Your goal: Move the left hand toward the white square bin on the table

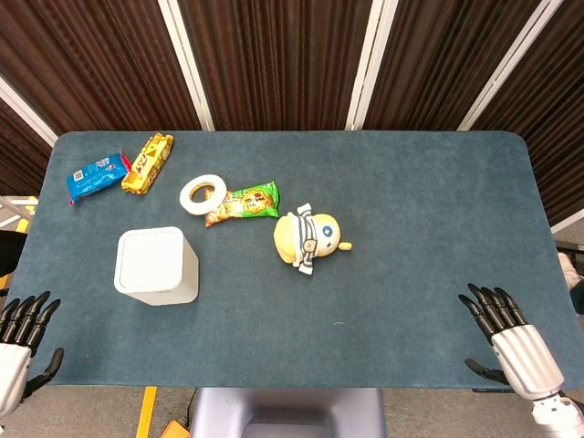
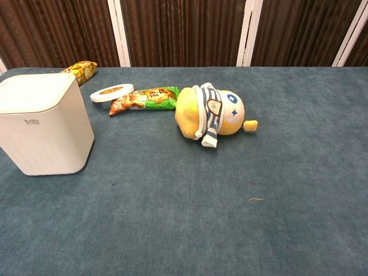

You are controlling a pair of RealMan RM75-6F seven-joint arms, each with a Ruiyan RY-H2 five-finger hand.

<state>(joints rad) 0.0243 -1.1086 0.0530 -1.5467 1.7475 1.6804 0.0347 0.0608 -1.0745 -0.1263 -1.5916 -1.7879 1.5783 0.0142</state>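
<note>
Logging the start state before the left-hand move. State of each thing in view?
white square bin: upright, lid on, untouched
left hand: open, at the near left table edge, short of the bin
right hand: open, at the near right edge
plush toy: lying on its side
tape roll: flat
green snack bag: flat, touching the roll
yellow snack pack: flat
blue snack pack: flat

A yellow plush toy (image 1: 308,241) in a striped scarf lies mid-table on the blue table (image 1: 429,228). Beside it sit a green snack packet (image 1: 243,203) and white tape ring (image 1: 203,192); a yellow packet (image 1: 148,164) and blue packet (image 1: 96,176) lie far left
</note>
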